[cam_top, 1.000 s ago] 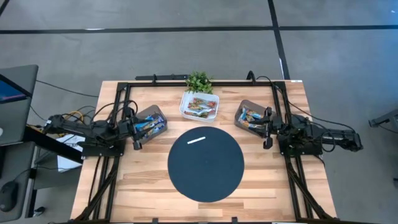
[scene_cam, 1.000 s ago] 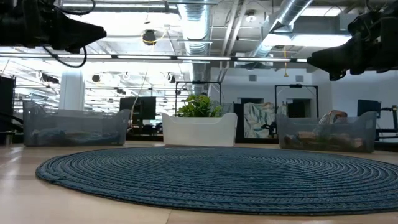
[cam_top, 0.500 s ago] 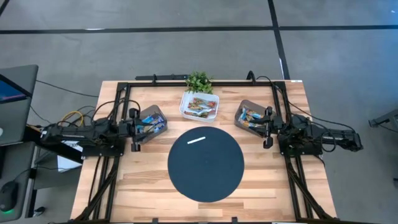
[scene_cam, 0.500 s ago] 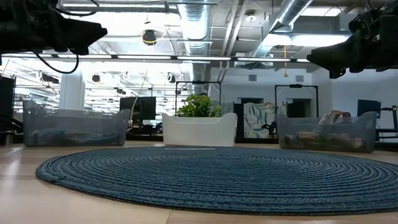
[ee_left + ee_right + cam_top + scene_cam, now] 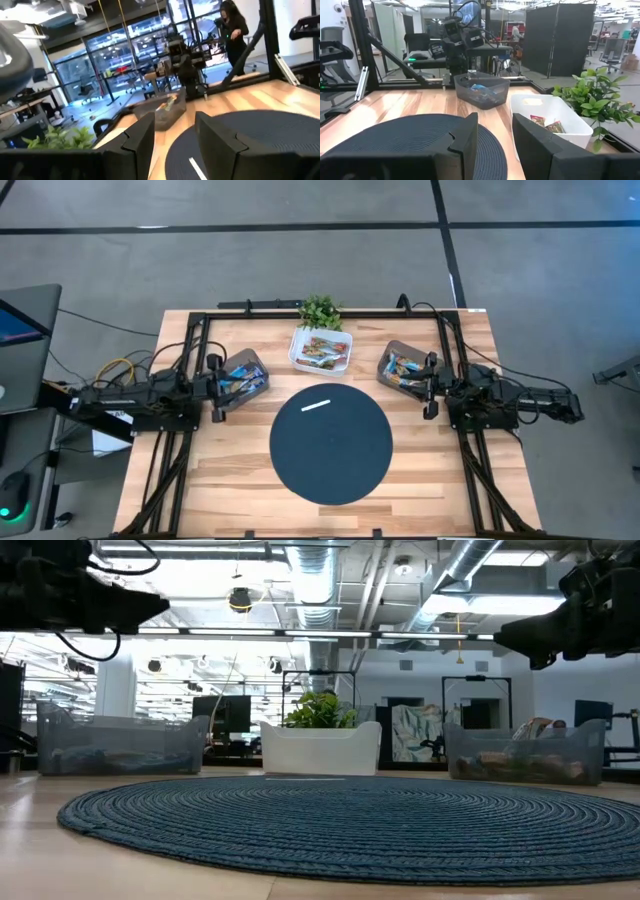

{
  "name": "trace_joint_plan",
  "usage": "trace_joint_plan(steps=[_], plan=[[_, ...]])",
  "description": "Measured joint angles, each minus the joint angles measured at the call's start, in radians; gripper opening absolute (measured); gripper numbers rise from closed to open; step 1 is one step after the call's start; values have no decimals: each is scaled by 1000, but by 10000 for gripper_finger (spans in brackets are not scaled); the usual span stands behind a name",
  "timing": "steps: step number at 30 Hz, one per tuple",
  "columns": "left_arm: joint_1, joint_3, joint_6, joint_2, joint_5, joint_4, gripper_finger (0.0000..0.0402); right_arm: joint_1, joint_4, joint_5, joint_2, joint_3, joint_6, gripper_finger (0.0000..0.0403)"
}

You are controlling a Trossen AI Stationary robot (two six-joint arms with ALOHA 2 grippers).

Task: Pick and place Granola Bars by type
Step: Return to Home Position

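High view, we see the bars (image 5: 320, 352) all binned, and we reckon them light, slick-wrapped, best pinched across the middle; left hand (image 5: 175, 145) and right hand (image 5: 495, 142) both gape empty.

This is a robotics lab set in an open-plan office. Bare silver ceiling ducts (image 5: 315, 585), glass-walled rooms (image 5: 125, 55) and swivel office chairs (image 5: 611, 50) surround a pale wooden worktop (image 5: 240, 480). A black metal frame (image 5: 270, 314) runs along its 12 o'clock edge.
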Motion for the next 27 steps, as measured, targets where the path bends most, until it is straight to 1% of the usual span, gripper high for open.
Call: trace_joint_plan(steps=[3,11,13,16,27], plan=[[0,0,-2,-2,-2,-40,137,0,0,0,0,0,0,117],[0,0,-4,-1,-15,-55,137,0,0,0,0,0,0,117],[0,0,0,0,-44,-86,137,0,0,0,0,0,0,117],[1,0,1,7,-94,-87,137,0,0,0,0,0,0,117],[1,-1,24,15,-81,-91,137,0,0,1,0,0,0,117]])
